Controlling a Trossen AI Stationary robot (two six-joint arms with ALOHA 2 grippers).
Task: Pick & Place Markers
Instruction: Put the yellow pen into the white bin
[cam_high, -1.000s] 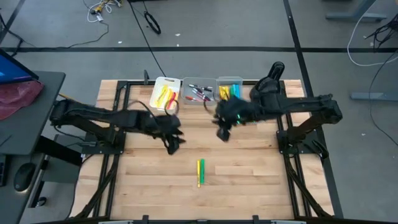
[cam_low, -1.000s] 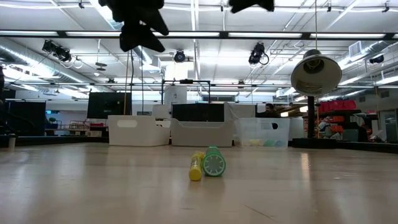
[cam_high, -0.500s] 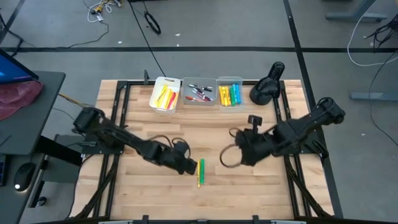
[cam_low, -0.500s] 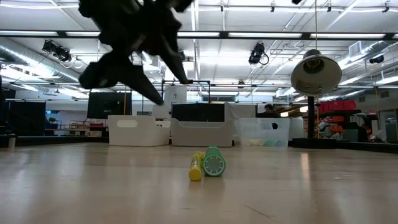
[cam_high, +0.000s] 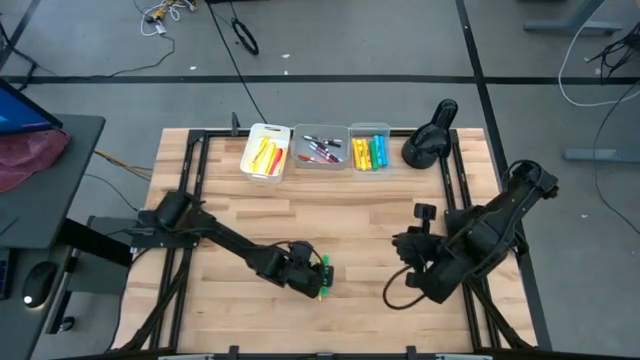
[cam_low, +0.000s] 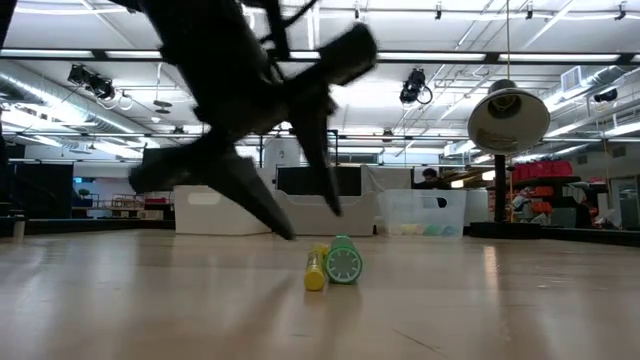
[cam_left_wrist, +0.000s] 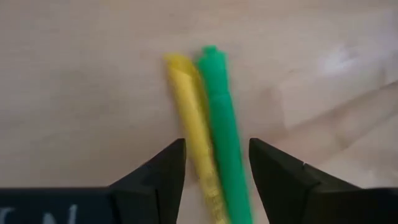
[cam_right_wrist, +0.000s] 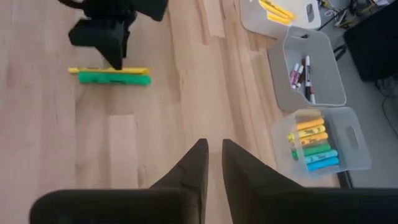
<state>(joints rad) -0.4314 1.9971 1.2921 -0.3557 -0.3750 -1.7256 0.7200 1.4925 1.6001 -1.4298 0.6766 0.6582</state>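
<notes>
Two markers lie side by side and touching on the bare wooden table (cam_high: 220, 310), near the front middle: a yellow marker (cam_left_wrist: 194, 134) and a green marker (cam_left_wrist: 225, 134). The left gripper (cam_high: 312, 276) is low over them. In the left wrist view its fingers (cam_left_wrist: 160, 175) stand apart with both markers in the gap between them, not yet closed on either. In the low view the same gripper (cam_low: 285, 200) shows as a blurred dark shape, with its tips just behind the green marker (cam_low: 344, 261) and the yellow marker (cam_low: 315, 271), above the tabletop.

The right gripper (cam_high: 412, 270) sits over the right front part of the table, well apart from the two markers. In its wrist view its fingers (cam_right_wrist: 198, 163) are nearly together, a thin gap between them, and they hold nothing.

Three bins stand in a row at the back edge. The left bin (cam_high: 250, 150) holds yellow markers (cam_high: 263, 156). The middle bin (cam_high: 297, 150) holds dark, white and red markers (cam_high: 320, 150). The right bin (cam_high: 388, 130) holds yellow, orange, green and blue markers (cam_high: 370, 152). A dark round lamp (cam_high: 428, 145) stands just right of the bins.
</notes>
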